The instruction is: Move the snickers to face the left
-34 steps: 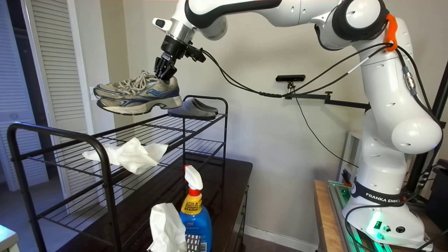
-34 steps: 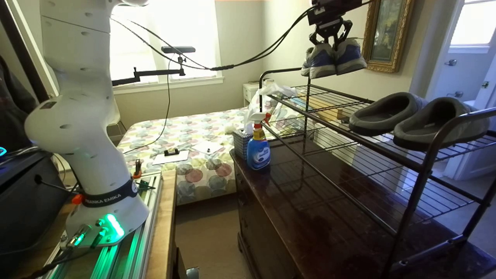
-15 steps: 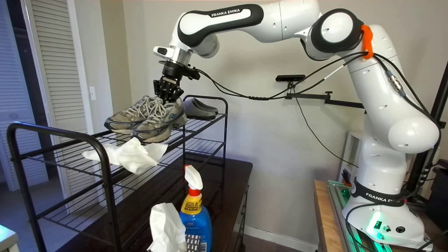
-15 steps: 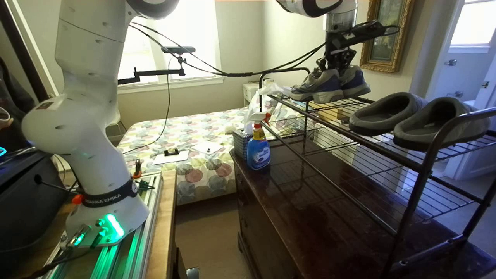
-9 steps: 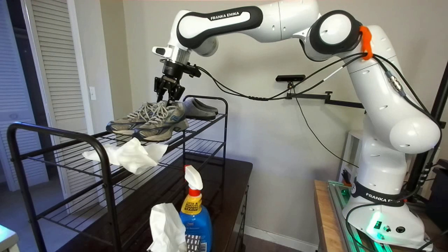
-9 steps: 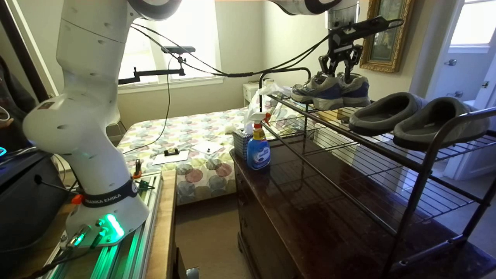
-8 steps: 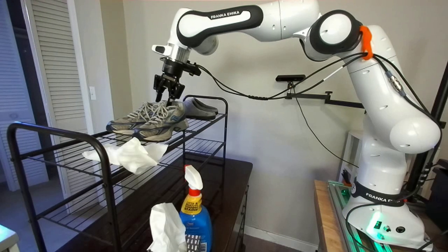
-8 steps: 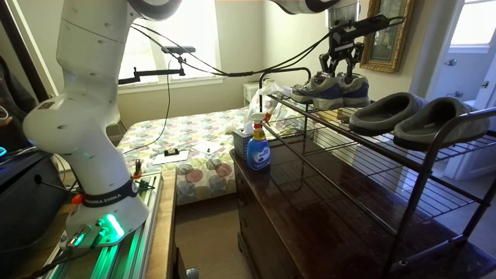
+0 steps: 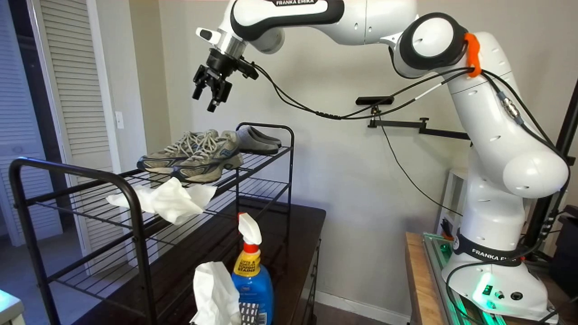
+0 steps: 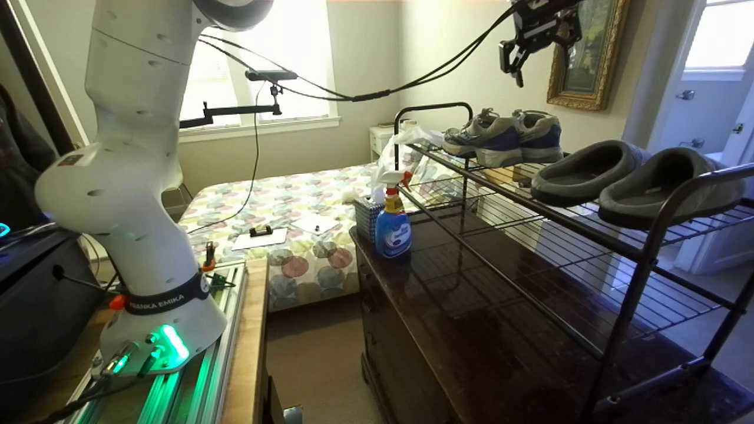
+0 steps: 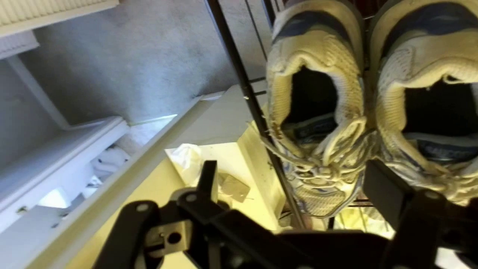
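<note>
FRANKA EMIKA marks the arm; TOUGH STAINS shows on the spray bottle, well below the gripper, whose fingers stand apart. Under it, on the rack, sit beige-and-blue sneakers, one insole lettered SAUCO, the rest unclear.

Rack stands on dresser. In an exterior view its top shelf holds, nr to far: tissue, sneakers side by side, then slippers. Gripper hangs abv sneakers, well apart. In an exterior view spray bottle sits on dresser, tissue box just behind it to L, both nr rack's far end; bench w/ robot base on it is L of dresser, bed beyond both; picture hangs on wall behind rack.
</note>
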`<state>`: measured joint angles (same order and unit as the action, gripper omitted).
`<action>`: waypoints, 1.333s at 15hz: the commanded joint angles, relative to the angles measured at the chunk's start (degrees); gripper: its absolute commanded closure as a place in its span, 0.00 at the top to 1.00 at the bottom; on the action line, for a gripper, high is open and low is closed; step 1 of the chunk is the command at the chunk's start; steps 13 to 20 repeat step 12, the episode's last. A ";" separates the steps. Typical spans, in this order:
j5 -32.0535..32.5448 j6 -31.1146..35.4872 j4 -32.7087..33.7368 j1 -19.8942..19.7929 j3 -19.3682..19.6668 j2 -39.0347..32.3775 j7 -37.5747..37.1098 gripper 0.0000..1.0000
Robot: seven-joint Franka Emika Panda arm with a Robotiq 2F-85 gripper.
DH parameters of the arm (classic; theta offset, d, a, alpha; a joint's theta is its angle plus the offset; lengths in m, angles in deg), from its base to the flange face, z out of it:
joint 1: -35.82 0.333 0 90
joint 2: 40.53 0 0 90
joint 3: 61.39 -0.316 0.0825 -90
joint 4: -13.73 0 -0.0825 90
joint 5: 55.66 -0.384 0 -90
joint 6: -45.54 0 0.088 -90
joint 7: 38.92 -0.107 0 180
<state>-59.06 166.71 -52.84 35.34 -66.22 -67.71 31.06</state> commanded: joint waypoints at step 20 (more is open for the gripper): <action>11.35 22.78 -0.88 1.55 15.80 -0.42 -21.60 1.00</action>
